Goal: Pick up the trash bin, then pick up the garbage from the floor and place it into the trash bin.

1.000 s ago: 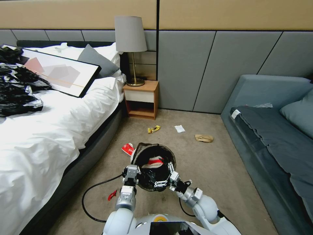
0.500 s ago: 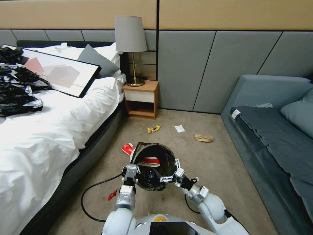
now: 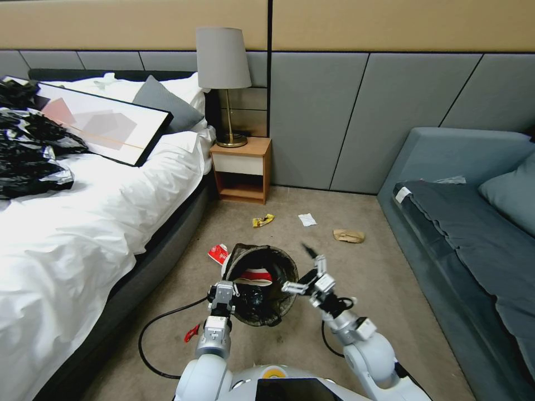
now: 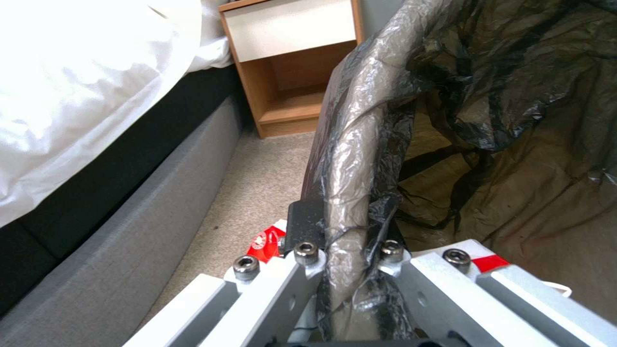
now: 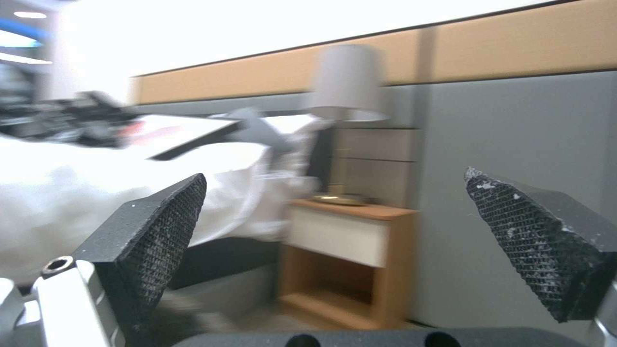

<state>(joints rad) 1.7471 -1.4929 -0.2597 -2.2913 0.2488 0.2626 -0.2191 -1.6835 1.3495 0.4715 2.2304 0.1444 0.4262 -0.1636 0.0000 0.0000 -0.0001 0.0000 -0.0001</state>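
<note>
Beside the trash bin (image 3: 259,281), right tool (image 3: 305,266) has risen, spread.

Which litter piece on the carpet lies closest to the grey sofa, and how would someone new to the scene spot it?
Start at the grey sofa on the robot's right, then look to the carpet just off its far corner. The brown paper bag lies there, crumpled and flat. It is tan, unlike the white paper scrap and yellow wrapper further toward the nightstand.

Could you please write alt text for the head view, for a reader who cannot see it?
The left gripper clamps the rim of the trash bin above the carpet, while the right gripper hangs open beside it. A yellow wrapper and brown paper bag lie beyond.
</note>
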